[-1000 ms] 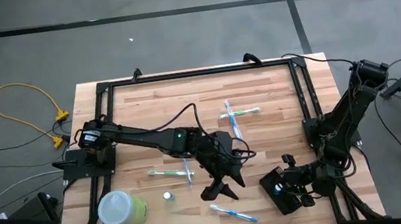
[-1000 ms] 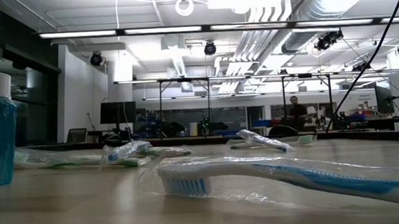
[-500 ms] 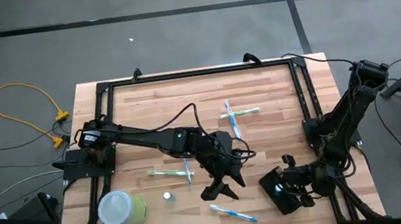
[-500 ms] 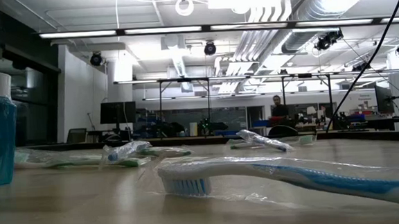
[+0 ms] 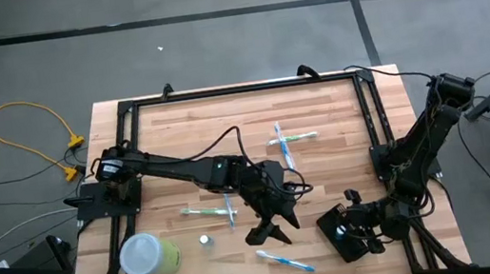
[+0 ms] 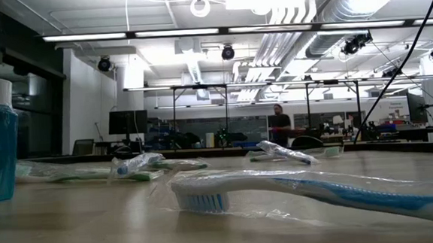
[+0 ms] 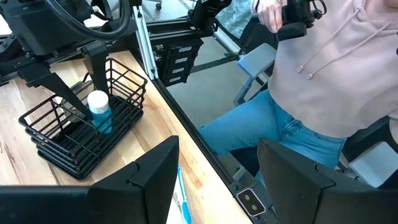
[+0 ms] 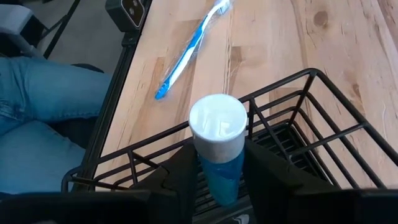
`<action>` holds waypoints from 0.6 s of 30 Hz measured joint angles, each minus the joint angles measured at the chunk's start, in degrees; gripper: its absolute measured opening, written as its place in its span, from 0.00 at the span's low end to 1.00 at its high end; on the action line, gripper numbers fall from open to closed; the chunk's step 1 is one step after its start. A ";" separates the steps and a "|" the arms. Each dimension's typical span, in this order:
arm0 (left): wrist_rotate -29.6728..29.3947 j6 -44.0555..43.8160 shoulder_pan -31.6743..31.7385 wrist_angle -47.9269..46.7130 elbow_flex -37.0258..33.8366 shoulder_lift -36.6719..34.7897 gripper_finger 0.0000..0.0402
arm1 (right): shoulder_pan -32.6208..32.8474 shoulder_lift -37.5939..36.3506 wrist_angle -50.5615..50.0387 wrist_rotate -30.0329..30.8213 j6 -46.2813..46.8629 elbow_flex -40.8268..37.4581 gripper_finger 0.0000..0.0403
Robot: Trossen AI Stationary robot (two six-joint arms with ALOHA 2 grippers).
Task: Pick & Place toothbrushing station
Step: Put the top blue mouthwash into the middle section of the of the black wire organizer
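The black wire-mesh holder (image 5: pixel 340 242) rests on its base near the table's near right corner; it also shows in the left wrist view (image 7: pixel 73 151) and the right wrist view (image 8: pixel 323 118). A small blue bottle with a white cap (image 8: pixel 217 134) stands upright inside it. My right gripper (image 5: pixel 361 223) is over the holder, shut on the bottle. My left gripper (image 5: pixel 274 227) is open and empty above the table's middle, left of the holder, its fingers framing the left wrist view (image 7: pixel 217 186). My right gripper pinches the bottle's blue body just below the white cap (image 8: pixel 219 169) between its two fingers, one on each side. The fingers come from above, slanting down into the holder. The bottle is upright with its lower end (image 7: pixel 103 124) inside the holder; its base is hidden.
A blue wrapped toothbrush (image 5: pixel 286 262) lies near the front edge. Other toothbrushes lie at mid-left (image 5: pixel 208 212) and far centre (image 5: pixel 286 139). A lime-green cup (image 5: pixel 149 254) and a second small bottle (image 5: pixel 205 241) stand at the near left. A person in jeans (image 7: pixel 323 93) sits by the near right corner.
Both arms, the holder and the bottle have kept still. Only a person far off in the room behind the table has walked across the low view.
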 joint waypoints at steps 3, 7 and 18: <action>-0.02 -0.03 0.00 -0.01 -0.02 0.00 0.53 | 0.00 0.00 0.02 0.00 -0.07 0.00 0.28; 0.00 -0.09 0.00 0.00 -0.02 0.00 0.53 | 0.01 0.00 0.04 0.00 -0.17 0.00 0.28; 0.00 -0.20 0.00 0.00 -0.02 0.00 0.53 | 0.01 0.00 0.26 -0.02 -0.63 0.00 0.28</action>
